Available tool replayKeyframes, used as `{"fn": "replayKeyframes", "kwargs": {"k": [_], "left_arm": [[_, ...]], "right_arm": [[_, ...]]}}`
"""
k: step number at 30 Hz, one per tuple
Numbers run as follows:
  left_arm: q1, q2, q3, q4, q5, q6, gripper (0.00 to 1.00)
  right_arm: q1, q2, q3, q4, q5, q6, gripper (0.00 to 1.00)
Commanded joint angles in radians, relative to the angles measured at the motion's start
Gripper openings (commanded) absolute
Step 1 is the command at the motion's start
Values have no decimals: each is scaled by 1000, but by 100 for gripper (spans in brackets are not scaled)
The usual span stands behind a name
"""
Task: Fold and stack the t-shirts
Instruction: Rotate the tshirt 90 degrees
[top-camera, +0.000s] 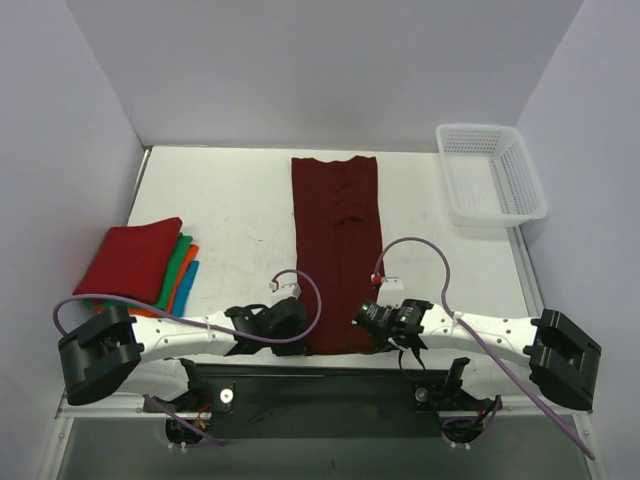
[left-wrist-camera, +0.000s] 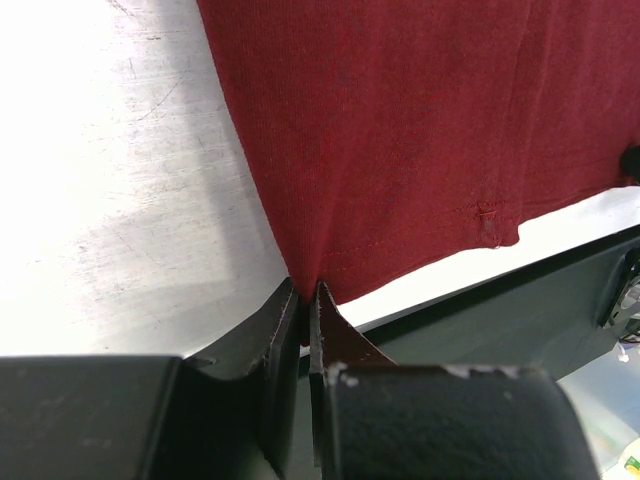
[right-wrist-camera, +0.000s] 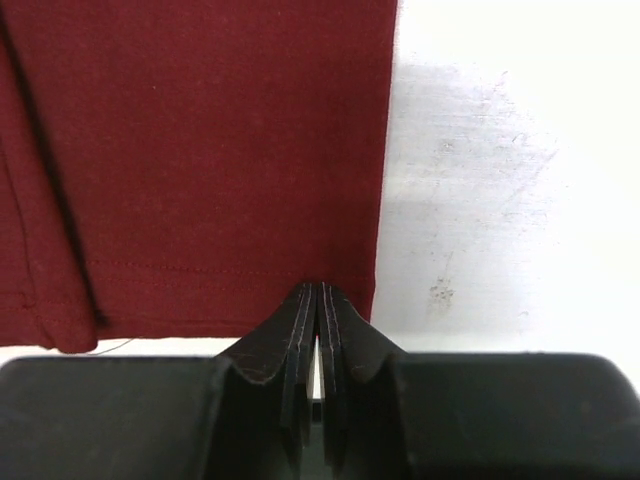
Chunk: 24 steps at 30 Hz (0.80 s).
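Note:
A dark maroon t-shirt (top-camera: 337, 240) lies folded into a long narrow strip down the middle of the table, its hem at the near edge. My left gripper (top-camera: 303, 325) is shut on the hem's near left corner, and in the left wrist view the cloth (left-wrist-camera: 420, 130) runs into the pinched jaws of that gripper (left-wrist-camera: 307, 290). My right gripper (top-camera: 364, 318) is at the near right corner. In the right wrist view the gripper (right-wrist-camera: 317, 288) has its jaws pressed together over the hem of the shirt (right-wrist-camera: 200, 150). A stack of folded t-shirts (top-camera: 130, 258), red on top, lies at the left.
Green (top-camera: 178, 260), orange and blue edges show under the red shirt in the stack. A white mesh basket (top-camera: 498, 217) stands at the back right. The table's near edge and the black arm mount (left-wrist-camera: 480, 330) lie just in front of the hem.

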Motion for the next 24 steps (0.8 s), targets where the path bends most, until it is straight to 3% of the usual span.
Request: {"fn": "replayKeyframes", "kwargs": {"k": [1,8,12,15,20,24], "left_arm": [[-7,-2,-36,-87,-13,7,7],[-7,-13,-52,-89,-13,4,6],[-7,-11,-58,-83,-11,4,6],[-7,-11,-59,-78,-10,2,6],[-7,-8,-59,-77,-8,2,6],[-7,-11,-63,-75,-10,2,6]], "right_arm": [[2,-51,-10,-63,25,20,4],[-6,-123,-16,-111,27,19,2],[4,-139,1,-108,19,22,23],[8,-113,18,-103,27,17,31],[10,-33,15,-52,7,14,33],[8,-11,-5,-24,-4,19,28]]}}
